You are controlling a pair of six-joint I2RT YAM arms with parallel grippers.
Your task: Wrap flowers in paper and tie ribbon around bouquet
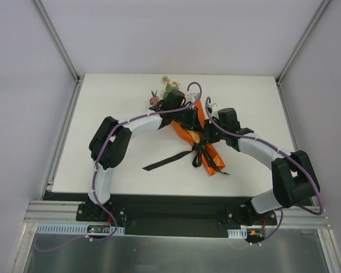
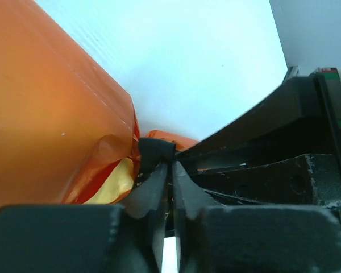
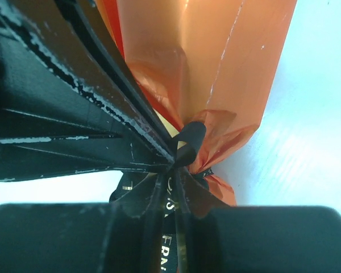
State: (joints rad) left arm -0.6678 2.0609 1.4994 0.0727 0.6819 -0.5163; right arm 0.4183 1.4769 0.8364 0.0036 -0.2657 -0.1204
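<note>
The bouquet lies slanted mid-table, its orange paper [image 1: 213, 160] a cone with the pink flowers [image 1: 163, 92] and leaves at the far wide end. The black ribbon [image 1: 160, 164] is wound round the narrow part, one tail trailing left. Both grippers meet at that knot. My left gripper [image 2: 171, 165] is shut, a black ribbon fold [image 2: 156, 150] pinched at its tips beside the paper [image 2: 45, 114]. My right gripper [image 3: 171, 170] is shut on the gold-lettered ribbon [image 3: 169, 239], which runs between its fingers; a ribbon loop [image 3: 191, 138] stands against the gathered paper [image 3: 216, 68].
The white table [image 1: 113, 114] has metal frame posts at its back corners and a rail along the near edge [image 1: 170, 215]. Purple cables [image 1: 142, 118] run along both arms. The arms meet over the bouquet's middle.
</note>
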